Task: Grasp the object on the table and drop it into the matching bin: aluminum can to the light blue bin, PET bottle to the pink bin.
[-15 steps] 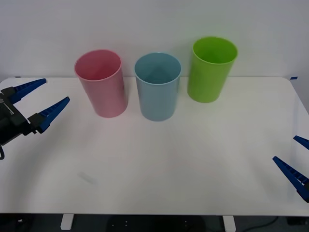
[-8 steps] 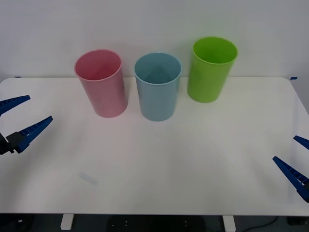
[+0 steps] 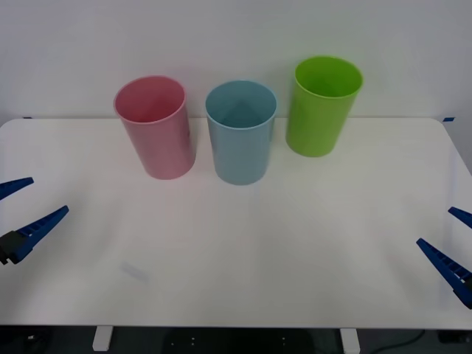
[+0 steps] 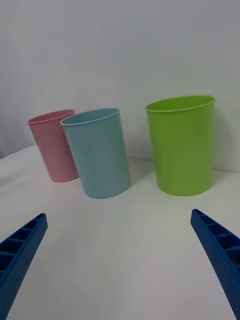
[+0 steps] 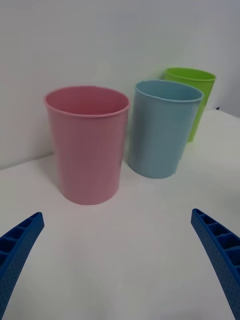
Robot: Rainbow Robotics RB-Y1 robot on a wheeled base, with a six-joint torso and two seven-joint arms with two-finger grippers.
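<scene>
The light blue bin (image 3: 240,136) stands upright at the back middle of the white table (image 3: 258,243), with the pink bin (image 3: 156,133) just to its left. The aluminum can and the PET bottle are out of view. At the table's left edge my left gripper (image 3: 50,193) is open and holds nothing. In its wrist view the left gripper (image 5: 117,214) faces the pink bin (image 5: 89,145) and the light blue bin (image 5: 162,127). My right gripper (image 3: 435,226) waits open at the right edge. The right gripper (image 4: 118,214) faces the light blue bin (image 4: 97,152).
A lime green bin (image 3: 321,110) stands at the back right, beside the light blue one. A white wall rises behind the three bins. Bare tabletop stretches from the bins to the front edge between both grippers.
My left gripper has drawn back from near the pink bin toward the table's left front edge, staying open. The right gripper and the bins have not moved.
</scene>
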